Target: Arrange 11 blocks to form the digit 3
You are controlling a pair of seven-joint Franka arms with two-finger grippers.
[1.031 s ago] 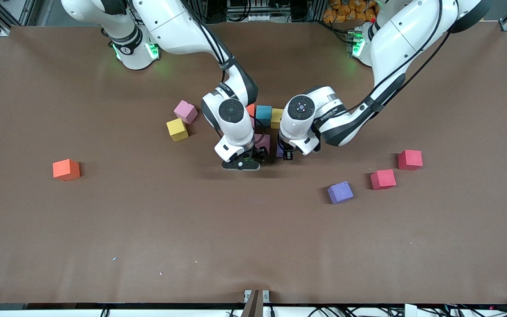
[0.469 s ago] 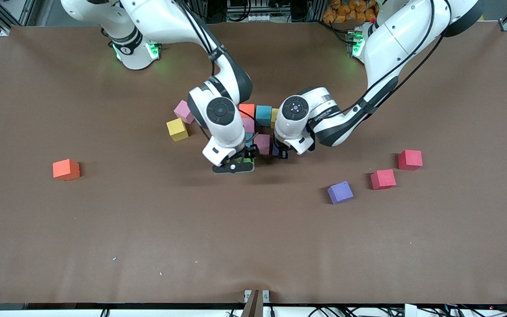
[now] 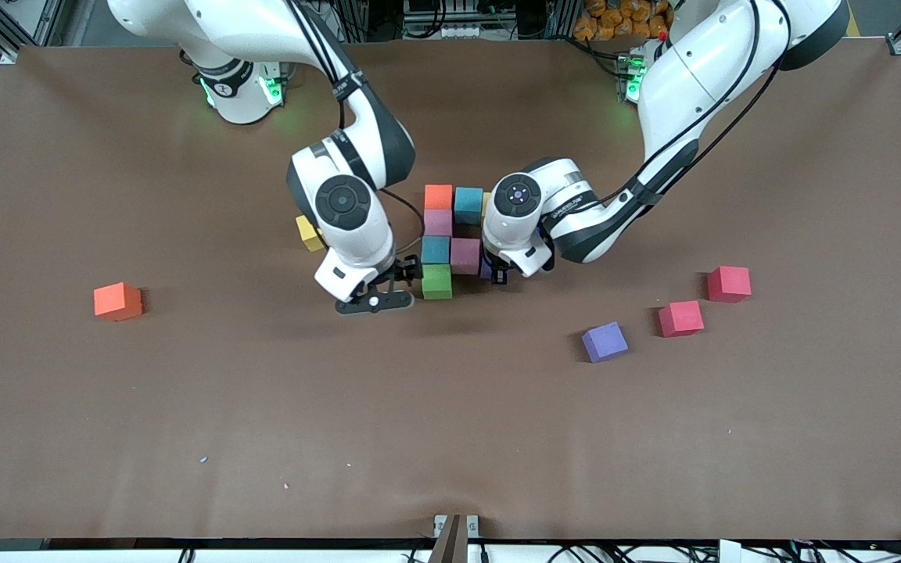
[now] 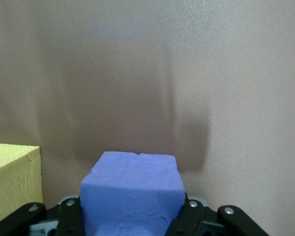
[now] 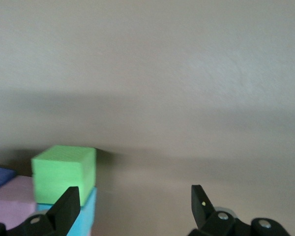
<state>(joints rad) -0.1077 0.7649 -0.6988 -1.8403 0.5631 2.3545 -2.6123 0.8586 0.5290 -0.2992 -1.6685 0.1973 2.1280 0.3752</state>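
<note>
A cluster of blocks lies mid-table: orange (image 3: pixel 438 196), blue (image 3: pixel 468 204), a partly hidden yellow one (image 3: pixel 486 203), pink (image 3: pixel 437 223), teal (image 3: pixel 435 249), mauve-pink (image 3: pixel 465 255) and green (image 3: pixel 436 281), the green nearest the front camera. My left gripper (image 3: pixel 497 274) is shut on a purple block (image 4: pixel 132 191), low beside the mauve-pink block; a yellow block (image 4: pixel 12 182) lies next to it. My right gripper (image 3: pixel 376 301) is open and empty, beside the green block (image 5: pixel 64 172) toward the right arm's end; its fingers (image 5: pixel 69 206) stand wide apart.
Loose blocks lie around: orange (image 3: pixel 117 301) toward the right arm's end, yellow (image 3: pixel 308 232) partly hidden by the right arm, and purple (image 3: pixel 604 342) and two red ones (image 3: pixel 680 318) (image 3: pixel 729 283) toward the left arm's end.
My right gripper has drawn away from the cluster toward the right arm's end, uncovering the green block on the table. My left gripper has edged toward the cluster with the purple block.
</note>
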